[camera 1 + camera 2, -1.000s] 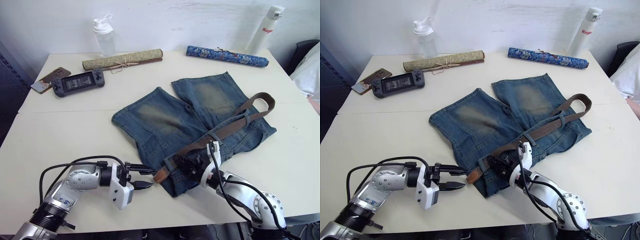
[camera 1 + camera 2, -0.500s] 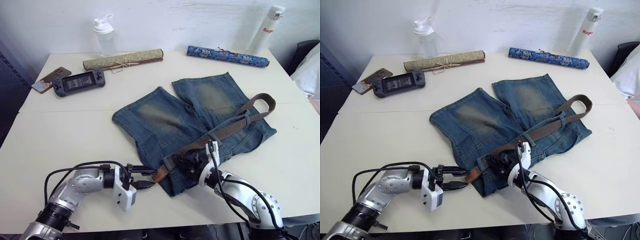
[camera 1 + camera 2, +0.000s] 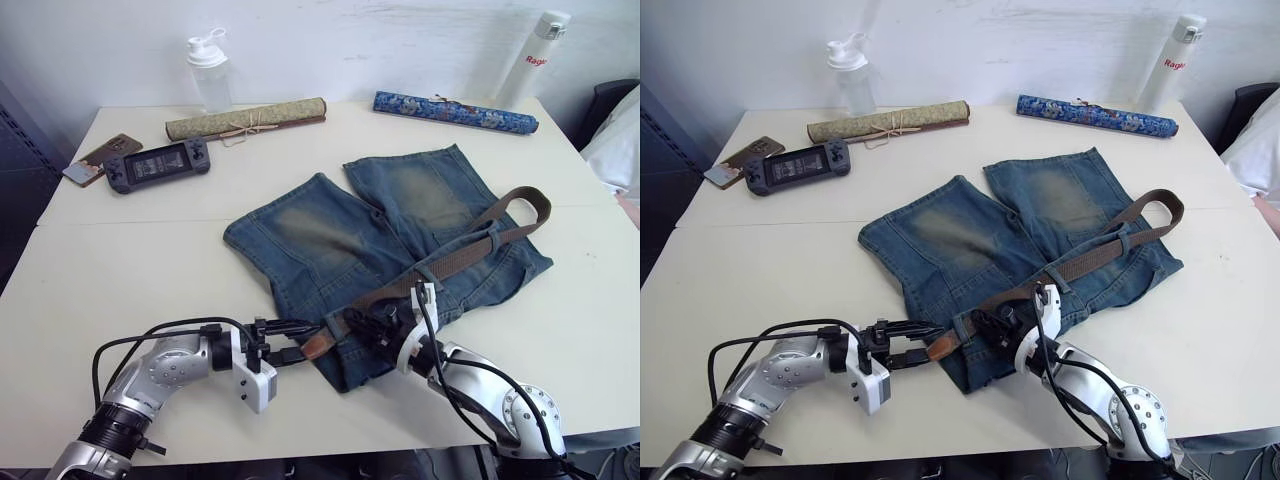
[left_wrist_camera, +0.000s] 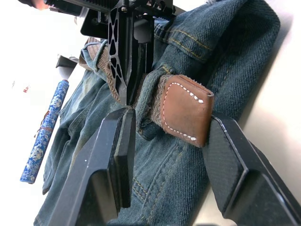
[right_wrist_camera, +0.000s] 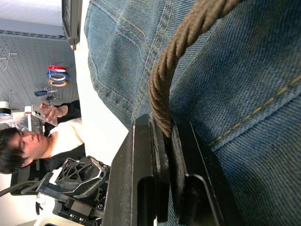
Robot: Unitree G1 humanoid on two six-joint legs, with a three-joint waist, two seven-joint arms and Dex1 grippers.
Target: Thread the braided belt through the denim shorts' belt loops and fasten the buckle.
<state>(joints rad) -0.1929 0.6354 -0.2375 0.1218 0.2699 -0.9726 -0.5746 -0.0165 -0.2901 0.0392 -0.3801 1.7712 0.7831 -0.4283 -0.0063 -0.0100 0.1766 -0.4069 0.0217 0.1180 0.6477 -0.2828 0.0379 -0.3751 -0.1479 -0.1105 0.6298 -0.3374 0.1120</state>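
**A:** What is different from a second ago?

**B:** The left gripper (image 3: pixel 291 341) has moved right, toward the near-left corner of the denim shorts (image 3: pixel 385 250). A second ago its fingertips were already at the edge of the cloth. Now its fingers (image 4: pixel 117 155) stand apart on either side of the tan leather tip (image 4: pixel 186 109) of the braided belt (image 3: pixel 455 258), not yet closed on it.

**A:** And the right gripper?

**B:** The right gripper (image 3: pixel 992 322) has barely shifted. It stays pinched on the braided strap just right of that tip, at the near edge of the waistband; in the right wrist view the woven cord runs straight down between its closed fingers (image 5: pixel 162 165).

**A:** Where does the belt lie overall?

**B:** It runs along the waistband from the near-left corner out to the far right, passing under at least one of the belt loops (image 3: pixel 427 272), then curls into a loop off the right edge of the shorts. I cannot make out the buckle.

**A:** So what does the move mean?

**B:** I'd say it sets up a hand-over: the right holds the strap steady while the left takes the tip, ready to pull it through. Threading looks partly done, fastening not begun.

**A:** Anything else nearby?

**B:** A blue patterned cloth tube (image 3: pixel 455 111) lies far off, well apart.
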